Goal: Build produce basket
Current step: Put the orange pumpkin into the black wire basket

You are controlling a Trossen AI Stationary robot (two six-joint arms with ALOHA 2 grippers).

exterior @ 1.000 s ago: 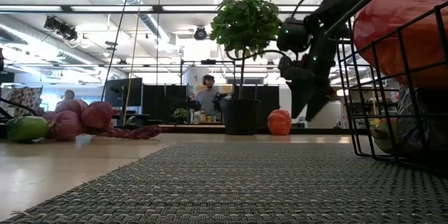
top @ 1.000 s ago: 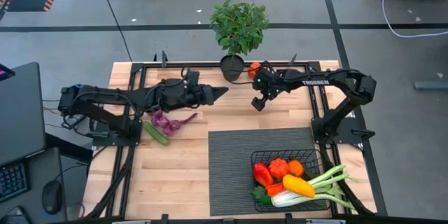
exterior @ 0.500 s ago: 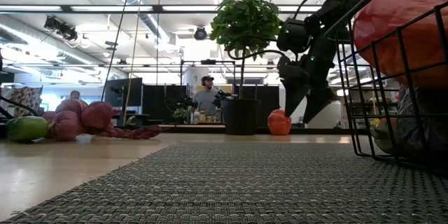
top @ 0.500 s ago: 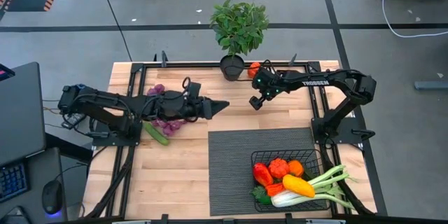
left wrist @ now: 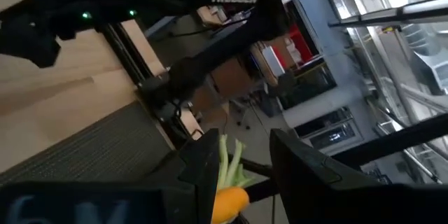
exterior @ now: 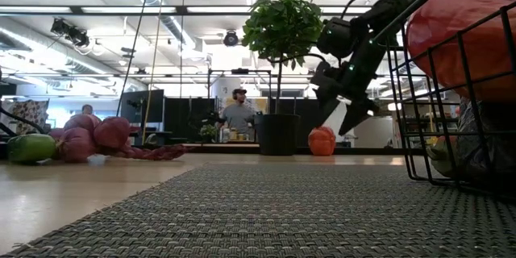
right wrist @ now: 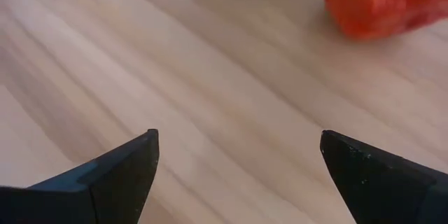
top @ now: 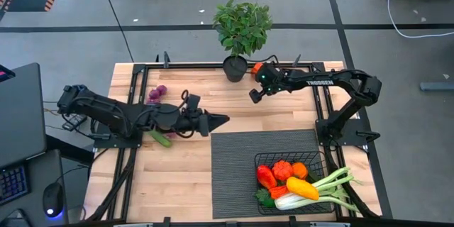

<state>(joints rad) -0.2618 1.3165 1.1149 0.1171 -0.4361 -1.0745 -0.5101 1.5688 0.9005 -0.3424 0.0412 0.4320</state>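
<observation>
**A:** High view first: where is the right tool point(top: 252, 94) hanging?

**B:** It is hovering over bare tabletop point(top: 177, 184) just in front of the potted plant point(top: 242, 25), on the side facing the mat point(top: 234, 170). Its fingers are standing wide apart with nothing between them. The right wrist view is showing the same thing, with wood in the gap.

**A:** And the produce it is going for?

**B:** A red pepper point(top: 257, 67) is sitting just beside the plant's pot, on the right arm's side. In the low view it is resting on the tabletop, near the pot. The basket point(top: 291, 154) is lying well apart from the plant, across the mat, and is already carrying peppers and a leek.

**A:** How is that pepper going to handle?

**B:** I am judging it light and fairly stiff, with a smooth, lobed skin that may be slipping or rolling under a shallow pinch. I would be closing across the widest part of the body, low down, not on the stem end.

**A:** The left tool point(top: 220, 120)?

**B:** It is swinging toward the mat, farther from the plant, on the left arm's side. Its wrist view is tilted and murky, but the fingers seem to be standing slightly apart, gripping nothing. A cucumber point(top: 161, 139) is lying under that arm.
</observation>
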